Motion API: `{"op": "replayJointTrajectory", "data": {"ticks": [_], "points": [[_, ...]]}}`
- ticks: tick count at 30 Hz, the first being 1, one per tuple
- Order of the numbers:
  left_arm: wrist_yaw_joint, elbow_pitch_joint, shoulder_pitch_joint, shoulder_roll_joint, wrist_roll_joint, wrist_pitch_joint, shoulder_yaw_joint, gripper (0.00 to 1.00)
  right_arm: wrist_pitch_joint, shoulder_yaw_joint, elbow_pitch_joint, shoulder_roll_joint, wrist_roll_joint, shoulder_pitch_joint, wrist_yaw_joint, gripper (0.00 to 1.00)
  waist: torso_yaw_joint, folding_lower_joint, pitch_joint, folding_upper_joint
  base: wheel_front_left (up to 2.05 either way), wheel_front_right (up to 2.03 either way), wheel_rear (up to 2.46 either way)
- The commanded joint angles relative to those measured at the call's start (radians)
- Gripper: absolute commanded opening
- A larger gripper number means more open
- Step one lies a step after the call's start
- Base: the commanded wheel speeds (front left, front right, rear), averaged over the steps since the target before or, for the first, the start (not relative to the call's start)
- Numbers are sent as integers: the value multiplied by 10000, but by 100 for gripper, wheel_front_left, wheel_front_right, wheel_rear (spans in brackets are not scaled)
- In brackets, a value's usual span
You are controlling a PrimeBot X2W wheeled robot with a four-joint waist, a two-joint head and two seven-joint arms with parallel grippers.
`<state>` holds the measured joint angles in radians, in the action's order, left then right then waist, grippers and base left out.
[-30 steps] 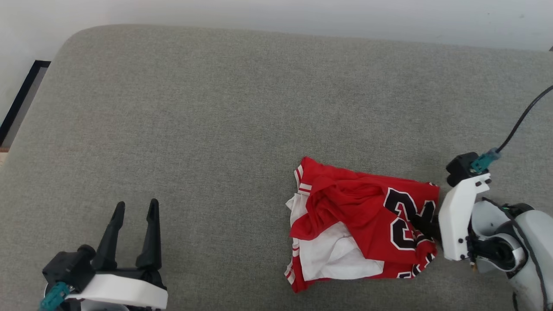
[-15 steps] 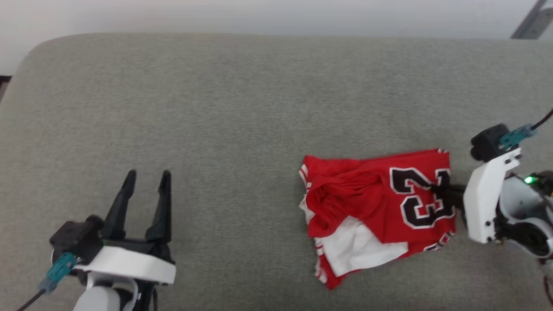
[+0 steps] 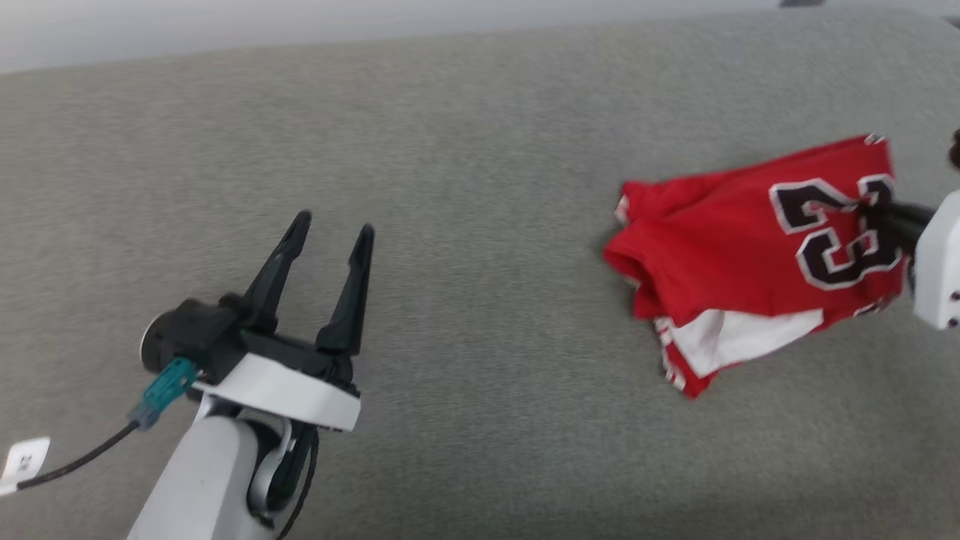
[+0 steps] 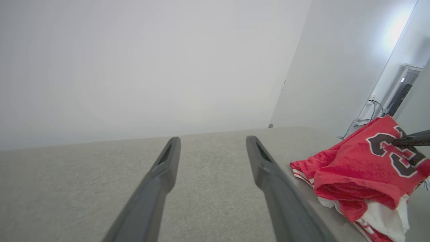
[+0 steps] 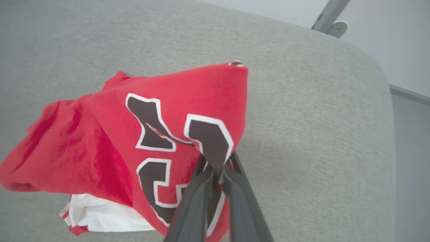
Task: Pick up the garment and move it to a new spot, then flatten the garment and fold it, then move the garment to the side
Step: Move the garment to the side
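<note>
The garment [image 3: 735, 247] is a red jersey with a white layer underneath and a black-and-white number, bunched up and lifted at the right of the grey cushioned surface [image 3: 465, 172]. My right gripper [image 3: 874, 214] is shut on the cloth at the number, at the head view's right edge. In the right wrist view its fingers [image 5: 201, 188] pinch a fold of the garment [image 5: 100, 141], which hangs off them. My left gripper [image 3: 330, 240] stands open over bare cushion at the lower left, well apart from the garment [image 4: 362, 171]; nothing lies between its fingers [image 4: 158, 181].
Pale wall runs along the far edge of the cushioned surface [image 4: 67, 188]. A grey metal post [image 5: 327, 15] stands past the cushion's rounded corner. A cable with a white tag [image 3: 26, 461] trails from my left wrist.
My right gripper closed on the garment at the number and raised it, so the cloth now hangs bunched. The head camera has swung, shifting the whole picture; the left gripper stays open.
</note>
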<state>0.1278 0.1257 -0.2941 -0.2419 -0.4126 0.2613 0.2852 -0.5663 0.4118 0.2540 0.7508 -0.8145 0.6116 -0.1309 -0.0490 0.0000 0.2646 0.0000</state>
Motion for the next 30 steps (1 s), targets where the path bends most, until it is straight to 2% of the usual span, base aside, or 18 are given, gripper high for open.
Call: {"op": "replayJointTrajectory", "data": {"ticks": [1,8,16,23,30], "points": [[35,52,-421,-70,105,45,244,100,279,32,270,158,146,384,1,0,-535,0,391,0,0,0,0],[35,239,-1364,-262,91,45,1125,100,1288,307,1026,431,496,1430,3,0,-1184,0,855,0,0,0,0],[34,505,-2515,-262,41,45,2338,100,2613,760,2601,680,1214,2645,3,0,-1759,0,1438,0,0,0,0],[34,714,-3309,-222,-33,45,3221,100,3749,1180,4225,573,2169,3571,3,0,-1954,0,1922,0,0,0,0],[34,813,-3810,-165,-181,45,3591,100,4619,1215,5957,80,2819,4147,3,0,-1800,0,2310,0,0,0,0]]}}
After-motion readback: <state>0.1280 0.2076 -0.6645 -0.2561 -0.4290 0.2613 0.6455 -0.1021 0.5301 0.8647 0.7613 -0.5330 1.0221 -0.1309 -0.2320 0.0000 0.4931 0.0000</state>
